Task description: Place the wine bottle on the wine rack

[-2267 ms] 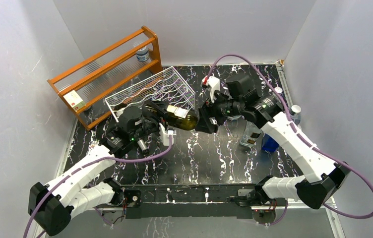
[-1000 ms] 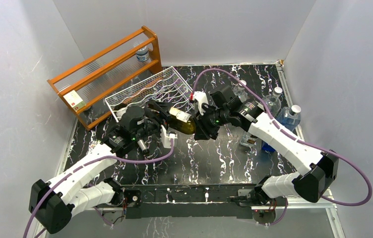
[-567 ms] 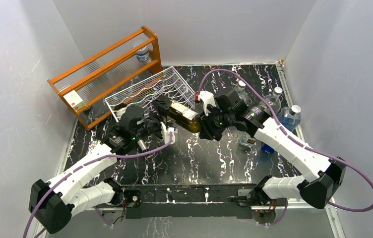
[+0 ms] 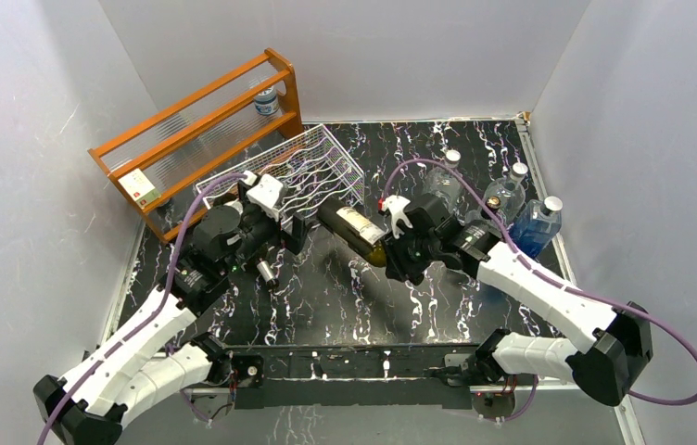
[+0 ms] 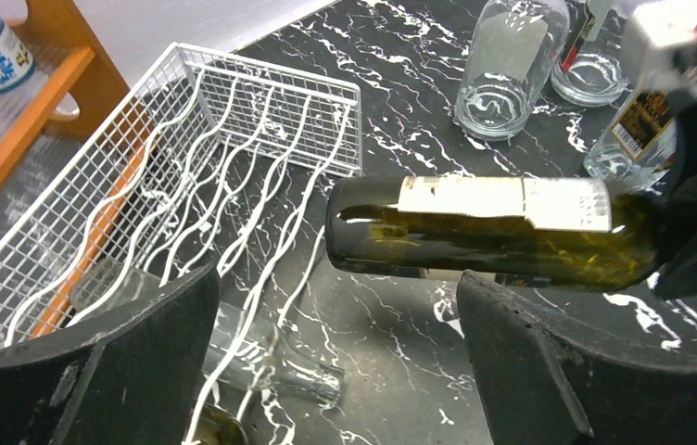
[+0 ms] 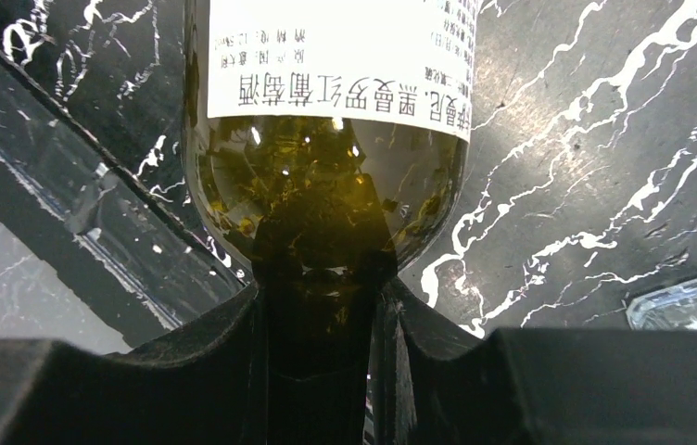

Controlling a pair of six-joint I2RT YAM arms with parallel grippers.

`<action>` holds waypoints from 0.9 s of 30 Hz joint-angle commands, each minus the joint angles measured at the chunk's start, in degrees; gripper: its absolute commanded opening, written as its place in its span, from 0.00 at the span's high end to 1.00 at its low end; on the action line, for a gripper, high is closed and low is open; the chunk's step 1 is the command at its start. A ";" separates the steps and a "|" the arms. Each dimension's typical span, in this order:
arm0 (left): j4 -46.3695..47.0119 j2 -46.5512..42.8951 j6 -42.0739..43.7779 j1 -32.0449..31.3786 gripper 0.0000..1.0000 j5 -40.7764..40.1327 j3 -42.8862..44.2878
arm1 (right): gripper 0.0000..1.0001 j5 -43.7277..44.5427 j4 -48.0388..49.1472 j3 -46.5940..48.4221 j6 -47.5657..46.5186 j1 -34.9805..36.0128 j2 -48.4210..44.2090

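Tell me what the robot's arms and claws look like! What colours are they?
The left arm and right arm are built from smooth white tubes joined by chunky black joints. A purple cable loops along each one. The left gripper and right gripper have thick black fingers, and a white camera block sits on each wrist, the right one with a red spot.

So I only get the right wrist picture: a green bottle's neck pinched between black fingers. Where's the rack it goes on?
Observer: In the top view the wine rack sits just beyond the wine bottle, whose base points toward it.
Operator: Is the other arm holding the bottle too?
Observer: No, the left gripper is wide open, apart from the bottle, at the rack's near edge.
Operator: Anything behind this arm?
Observer: Several upright bottles stand near the far right corner of the table.
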 commanded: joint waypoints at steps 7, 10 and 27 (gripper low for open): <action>-3.10 2.72 -7.75 -0.08 0.02 -3.03 7.84 | 1.00 -1.69 24.27 -7.32 5.08 -0.08 1.67; -2.15 3.58 -7.70 -0.08 0.02 -3.59 7.68 | 1.00 -1.97 27.49 -7.60 6.66 0.02 3.91; -3.46 5.42 -7.49 -0.08 0.02 -4.60 10.30 | 1.00 -5.77 36.49 -10.12 8.92 0.19 7.51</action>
